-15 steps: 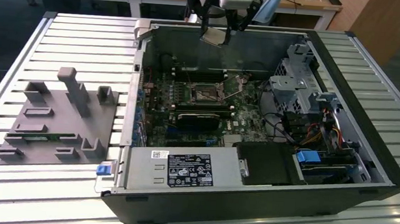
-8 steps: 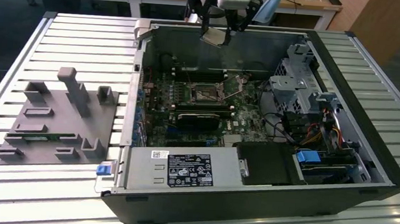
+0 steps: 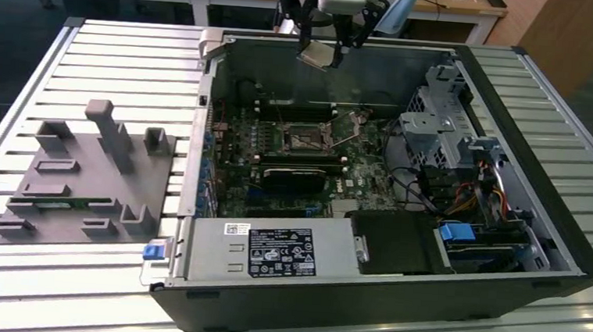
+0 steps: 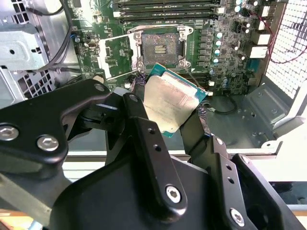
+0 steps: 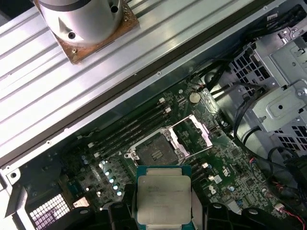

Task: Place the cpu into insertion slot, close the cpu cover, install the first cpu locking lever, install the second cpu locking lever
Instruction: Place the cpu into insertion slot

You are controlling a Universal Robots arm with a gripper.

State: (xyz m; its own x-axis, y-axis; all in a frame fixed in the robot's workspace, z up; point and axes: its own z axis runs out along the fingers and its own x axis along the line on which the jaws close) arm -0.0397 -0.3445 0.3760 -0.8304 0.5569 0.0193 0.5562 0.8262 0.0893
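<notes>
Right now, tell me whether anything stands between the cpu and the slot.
Nothing visible does. The gripper holds the cpu up in the air. The slot lies bare, its cover swung open to one side, clear of the opening.

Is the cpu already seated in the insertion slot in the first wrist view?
No, the cpu is gripped in the claw, apart from the insertion slot, whose dark centre lies bare.
</notes>
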